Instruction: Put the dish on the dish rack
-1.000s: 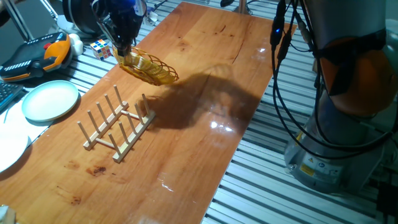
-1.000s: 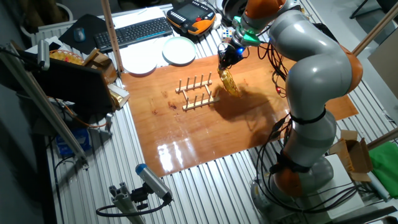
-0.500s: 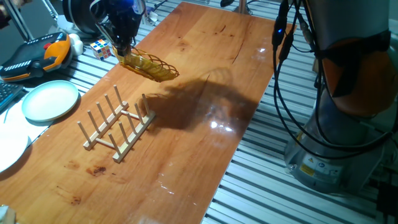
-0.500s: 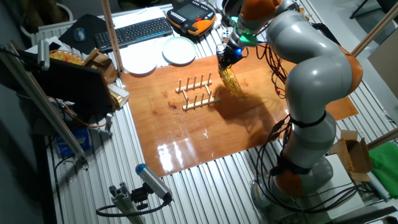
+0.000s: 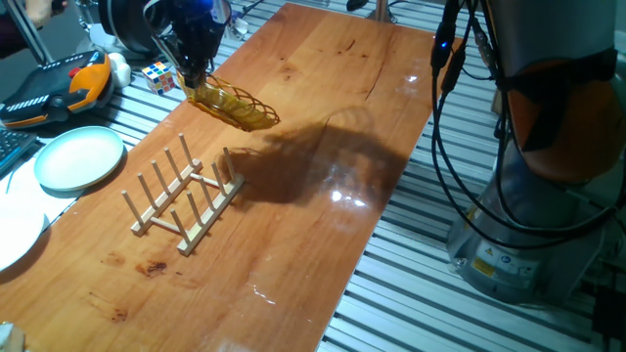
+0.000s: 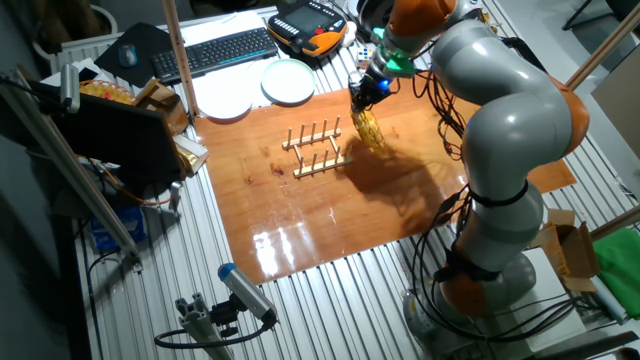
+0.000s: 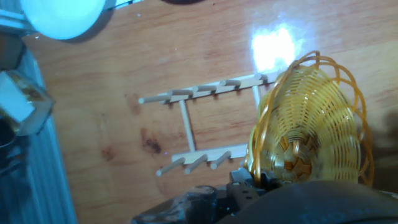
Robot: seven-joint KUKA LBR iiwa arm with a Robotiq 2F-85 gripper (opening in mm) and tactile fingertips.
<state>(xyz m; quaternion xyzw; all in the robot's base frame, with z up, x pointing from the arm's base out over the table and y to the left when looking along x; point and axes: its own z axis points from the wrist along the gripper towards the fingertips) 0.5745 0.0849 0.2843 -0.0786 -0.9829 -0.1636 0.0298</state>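
Observation:
My gripper (image 5: 192, 80) is shut on the rim of the amber-yellow dish (image 5: 235, 105) and holds it tilted in the air above the table, a little beyond the far end of the dish rack (image 5: 183, 198). The dish looks woven, with a scalloped loop rim. In the other fixed view the dish (image 6: 368, 128) hangs from the gripper (image 6: 360, 98) just right of the rack (image 6: 315, 149). In the hand view the dish (image 7: 308, 127) fills the right side, with the rack (image 7: 199, 124) left of it at centre. The rack is empty.
A pale white-green plate (image 5: 78, 158) lies left of the rack, and another white plate (image 5: 15, 235) sits at the left edge. A Rubik's cube (image 5: 159, 76) and an orange-black controller (image 5: 59, 86) lie at the far left. Cables and the arm base (image 5: 528, 196) stand to the right.
The gripper and dish have not moved; the dish stays held above the table beside the rack.

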